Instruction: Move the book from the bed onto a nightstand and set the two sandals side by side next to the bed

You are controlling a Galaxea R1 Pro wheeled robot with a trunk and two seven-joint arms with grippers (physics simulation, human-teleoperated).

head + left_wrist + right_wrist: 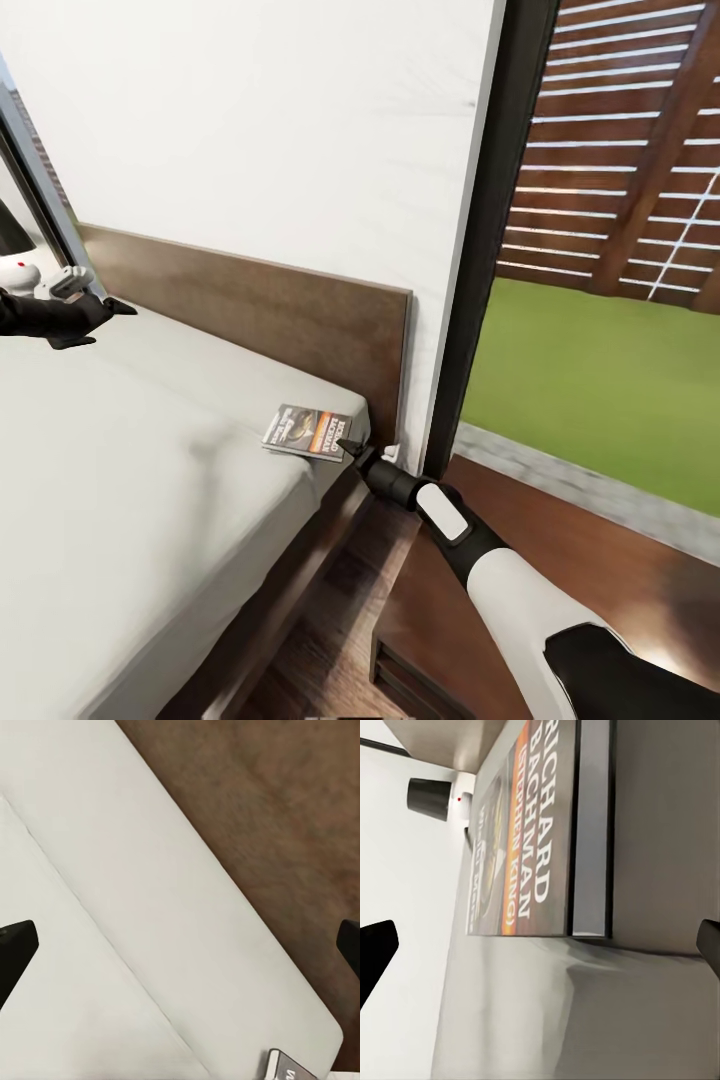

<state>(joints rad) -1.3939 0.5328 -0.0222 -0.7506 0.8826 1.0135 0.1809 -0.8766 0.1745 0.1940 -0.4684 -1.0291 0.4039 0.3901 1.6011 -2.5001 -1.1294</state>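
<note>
The book lies flat on the grey mattress of the bed, at the corner nearest the headboard. My right gripper is at the mattress edge just beside the book, open. In the right wrist view the book is straight ahead of the spread fingertips, with nothing between them. My left gripper hovers open over the far side of the mattress, and its wrist view catches a corner of the book. The nightstand stands right under my right arm. The sandals are out of view.
A tall black-framed window beside the headboard looks onto a slatted fence and grass. A narrow strip of wood floor runs between the bed frame and the nightstand. A white wall rises behind the headboard.
</note>
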